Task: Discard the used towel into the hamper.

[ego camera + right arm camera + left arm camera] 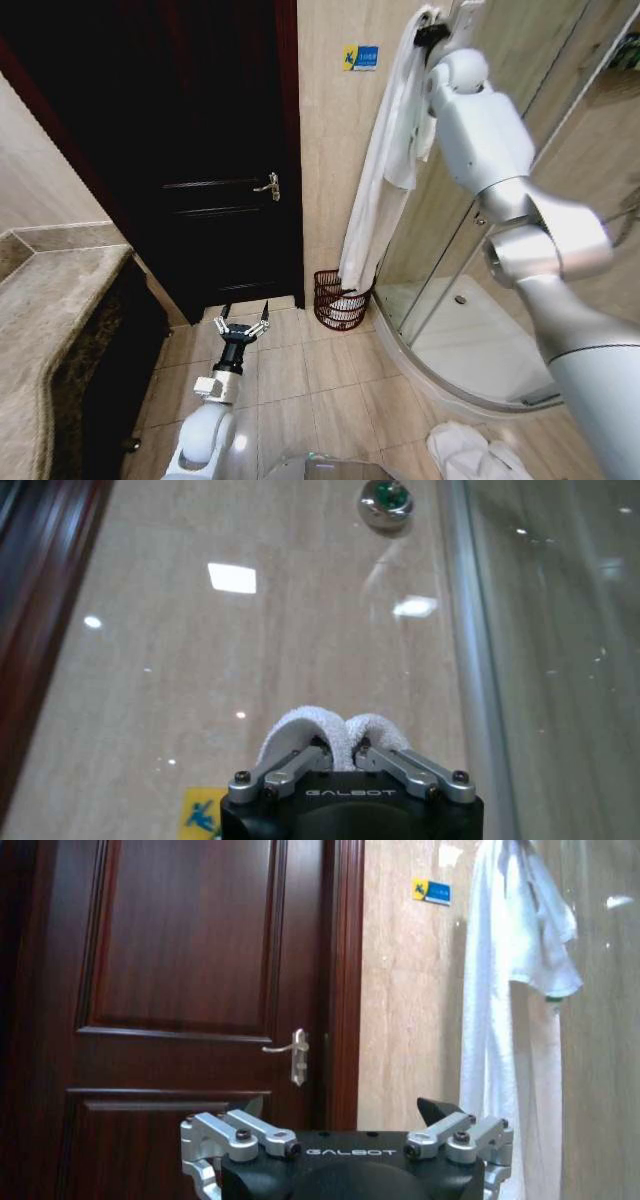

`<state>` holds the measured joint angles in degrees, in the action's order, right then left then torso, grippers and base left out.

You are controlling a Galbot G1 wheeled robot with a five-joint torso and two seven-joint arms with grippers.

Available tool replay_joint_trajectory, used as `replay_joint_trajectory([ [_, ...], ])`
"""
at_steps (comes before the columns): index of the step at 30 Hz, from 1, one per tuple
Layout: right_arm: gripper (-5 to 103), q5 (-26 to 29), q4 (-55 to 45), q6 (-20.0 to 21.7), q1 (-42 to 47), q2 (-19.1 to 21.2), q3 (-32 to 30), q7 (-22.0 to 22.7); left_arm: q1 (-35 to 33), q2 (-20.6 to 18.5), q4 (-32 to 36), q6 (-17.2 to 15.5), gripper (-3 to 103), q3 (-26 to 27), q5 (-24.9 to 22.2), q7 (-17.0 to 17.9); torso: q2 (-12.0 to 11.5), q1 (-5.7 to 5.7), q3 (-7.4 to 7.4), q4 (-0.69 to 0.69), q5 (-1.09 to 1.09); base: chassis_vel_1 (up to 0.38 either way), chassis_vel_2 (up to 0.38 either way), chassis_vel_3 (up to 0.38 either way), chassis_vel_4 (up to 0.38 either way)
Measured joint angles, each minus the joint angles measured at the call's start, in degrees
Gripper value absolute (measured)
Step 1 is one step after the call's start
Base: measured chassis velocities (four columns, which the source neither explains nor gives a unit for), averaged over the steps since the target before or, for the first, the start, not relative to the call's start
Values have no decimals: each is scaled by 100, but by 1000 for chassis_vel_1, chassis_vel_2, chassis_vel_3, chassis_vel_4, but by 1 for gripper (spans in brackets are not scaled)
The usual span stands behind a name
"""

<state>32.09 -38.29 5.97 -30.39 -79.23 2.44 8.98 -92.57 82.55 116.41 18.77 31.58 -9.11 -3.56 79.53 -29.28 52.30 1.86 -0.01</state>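
Pinching the top of the white towel (385,175) with the right claw (432,35), fingers pressed tight on the cloth, high up by the tan wall. Hanging long below that claw, down to the reddish-brown hamper (326,300) on the floor. Waiting low with the left claw (243,328) spread wide, near the dark door (180,150).

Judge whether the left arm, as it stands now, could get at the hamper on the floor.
Probably yes: the left pincer hangs open and low, with bare floor tiles between it and the hamper. The hanging towel, held by the right pincer, drapes into its top.
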Motion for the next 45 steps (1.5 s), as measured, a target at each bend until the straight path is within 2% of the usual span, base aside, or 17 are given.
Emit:
replay_joint_trajectory([
  [4,7,-50,6,-81,42,-61,-127,33,-53,18,60,13,100,6,17,2,0,0,-1,1,-4,0,0,0,0],
  [14,7,307,-770,34,1008,598,64,132,-177,111,58,181,100,-66,160,25,1,0,-1,-4,4,0,0,0,0],
  [30,7,281,-1170,-9,1752,605,-164,105,-361,211,118,296,100,-67,309,23,1,0,0,0,1,0,0,0,0],
  [45,7,263,-1359,-50,1746,807,-260,66,-409,320,119,275,100,-81,454,9,1,2,-1,-1,2,-4,3,3,-4],
])
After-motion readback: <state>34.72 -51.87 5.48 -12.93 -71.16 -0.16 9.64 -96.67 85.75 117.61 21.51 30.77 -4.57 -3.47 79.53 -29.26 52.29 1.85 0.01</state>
